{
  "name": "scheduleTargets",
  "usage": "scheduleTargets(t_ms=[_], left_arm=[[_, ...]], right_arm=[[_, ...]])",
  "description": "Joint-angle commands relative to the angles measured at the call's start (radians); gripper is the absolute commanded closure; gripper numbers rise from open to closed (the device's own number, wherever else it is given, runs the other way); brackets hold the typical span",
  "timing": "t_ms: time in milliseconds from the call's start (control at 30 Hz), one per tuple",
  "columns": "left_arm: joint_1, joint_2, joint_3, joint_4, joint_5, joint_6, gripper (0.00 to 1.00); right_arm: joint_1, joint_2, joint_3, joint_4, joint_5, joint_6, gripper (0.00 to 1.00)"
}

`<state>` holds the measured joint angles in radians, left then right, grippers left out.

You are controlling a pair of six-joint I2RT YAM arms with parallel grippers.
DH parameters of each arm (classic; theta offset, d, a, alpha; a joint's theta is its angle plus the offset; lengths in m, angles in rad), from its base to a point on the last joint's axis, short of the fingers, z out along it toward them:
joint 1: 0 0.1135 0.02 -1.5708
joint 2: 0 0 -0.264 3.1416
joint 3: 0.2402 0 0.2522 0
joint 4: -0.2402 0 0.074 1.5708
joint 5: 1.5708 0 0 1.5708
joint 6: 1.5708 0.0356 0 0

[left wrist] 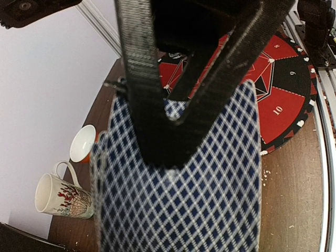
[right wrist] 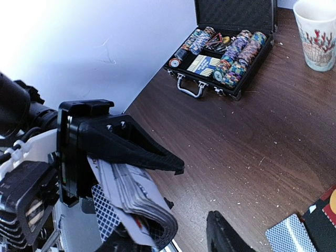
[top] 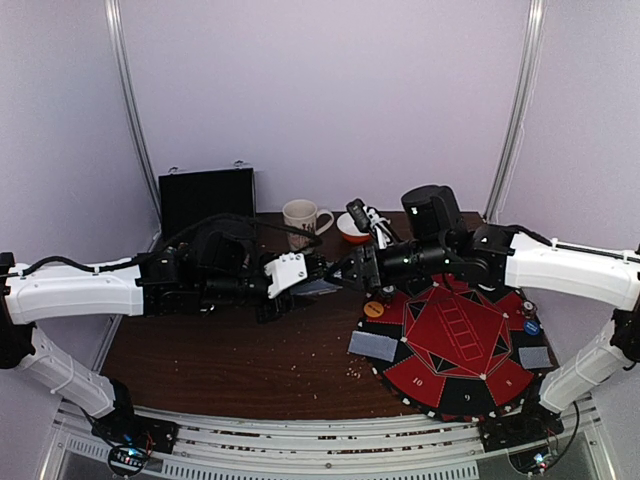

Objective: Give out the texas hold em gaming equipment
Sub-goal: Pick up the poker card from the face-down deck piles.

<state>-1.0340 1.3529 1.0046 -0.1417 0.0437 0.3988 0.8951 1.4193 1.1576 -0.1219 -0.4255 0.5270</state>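
Observation:
My left gripper (top: 305, 277) is shut on a deck of playing cards (top: 322, 287) and holds it above the table. The deck's blue-and-white diamond backs (left wrist: 178, 199) fill the left wrist view under the fingers (left wrist: 142, 94). In the right wrist view the deck (right wrist: 134, 202) is bent in the left gripper. My right gripper (top: 342, 272) is open, with the deck's end between its fingers (right wrist: 226, 236). Two single cards (top: 375, 345) (top: 535, 357), an orange chip (top: 373, 309) and a blue chip (top: 532, 327) lie on the round red-and-black mat (top: 460, 340).
An open black case (right wrist: 226, 79) with rows of chips (right wrist: 236, 52) stands at the back left, also in the top view (top: 207, 200). A patterned mug (top: 303, 215) and an orange-and-white bowl (top: 352, 228) stand at the back. Crumbs dot the wooden table (top: 240, 360).

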Motion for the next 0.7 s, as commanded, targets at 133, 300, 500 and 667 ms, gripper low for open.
scheduleTargets(t_ms=[133,300,500,667], left_arm=[[-0.001,-0.02,0.021,0.051,0.019,0.006,0.6],[-0.001,-0.018,0.022,0.05,0.012,0.006,0.6],[-0.001,-0.015,0.025,0.049,0.006,0.004,0.6],[-0.001,-0.018,0.025,0.048,-0.002,0.004,0.6]], right_arm=[[-0.01,-0.045,0.023,-0.027,0.008,-0.016,0.83],[-0.009,-0.059,0.026,-0.063,-0.001,-0.022,0.99],[-0.019,-0.104,0.017,-0.058,0.004,-0.028,1.0],[-0.05,-0.161,0.029,-0.139,0.046,-0.057,1.0]])
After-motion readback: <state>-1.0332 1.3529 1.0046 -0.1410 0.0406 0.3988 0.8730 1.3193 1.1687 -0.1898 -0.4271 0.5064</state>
